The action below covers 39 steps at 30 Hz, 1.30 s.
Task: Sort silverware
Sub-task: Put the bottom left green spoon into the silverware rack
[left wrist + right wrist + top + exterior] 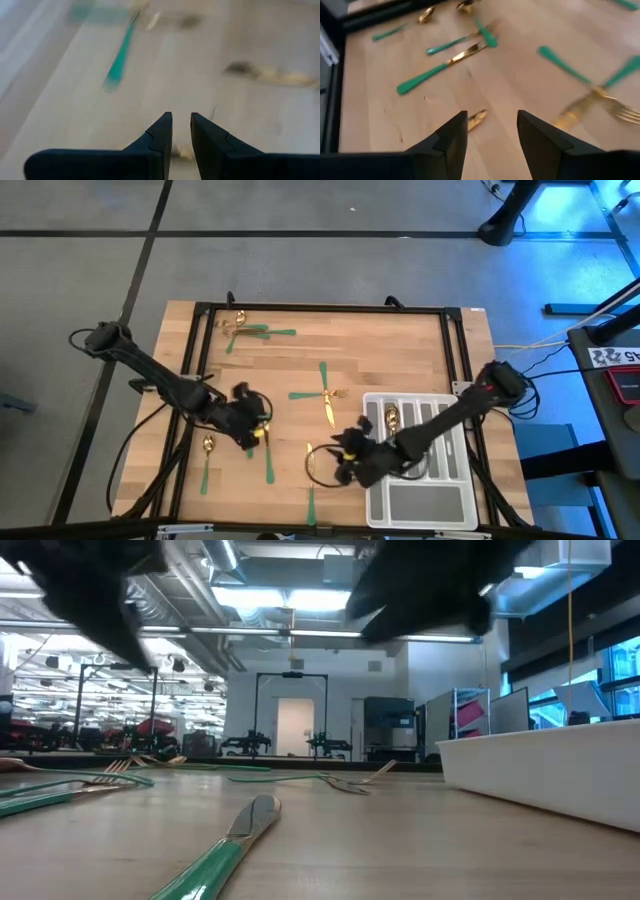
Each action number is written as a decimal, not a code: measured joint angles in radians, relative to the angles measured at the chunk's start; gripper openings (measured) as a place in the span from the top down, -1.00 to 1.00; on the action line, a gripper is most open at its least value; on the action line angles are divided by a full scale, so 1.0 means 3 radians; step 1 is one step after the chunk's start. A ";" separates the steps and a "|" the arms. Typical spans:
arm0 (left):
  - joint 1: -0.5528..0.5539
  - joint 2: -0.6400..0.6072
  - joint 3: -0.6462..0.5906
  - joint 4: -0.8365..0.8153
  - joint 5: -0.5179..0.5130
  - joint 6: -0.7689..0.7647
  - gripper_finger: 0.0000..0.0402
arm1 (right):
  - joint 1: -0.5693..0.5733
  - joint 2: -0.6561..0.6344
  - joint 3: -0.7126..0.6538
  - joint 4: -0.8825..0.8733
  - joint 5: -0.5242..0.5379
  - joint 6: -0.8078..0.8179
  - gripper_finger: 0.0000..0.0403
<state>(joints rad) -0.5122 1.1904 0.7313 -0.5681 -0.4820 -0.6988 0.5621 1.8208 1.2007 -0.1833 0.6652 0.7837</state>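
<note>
Silverware with gold heads and green handles lies scattered on the wooden table: a cluster at the far left, crossed pieces in the middle, one near the left. A knife lies close to the near edge. My left gripper hangs over the table's left half, fingers nearly together. My right gripper stands open just left of the pale tray, above a small gold piece on the wood. My left gripper is empty; a gold part of one silverware piece, seen in the slit behind its fingertips, lies on the table below. The fingers slant down toward the table.
The tray's narrow far slots hold some gold-headed pieces; its wide near compartment shows bare. A black frame runs round the table's edges. In the right wrist view a knife and a fork lie ahead of the fingers.
</note>
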 joint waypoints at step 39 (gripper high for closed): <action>-0.2056 0.0868 -0.0188 -0.0792 0.1181 -0.4893 0.31 | -0.0199 0.0249 0.0000 0.0631 -0.0276 -0.0714 0.14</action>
<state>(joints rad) -1.1291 1.4507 0.6748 -0.8056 -0.1276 -2.1666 0.5022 1.8954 1.2007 0.0059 0.5823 0.5694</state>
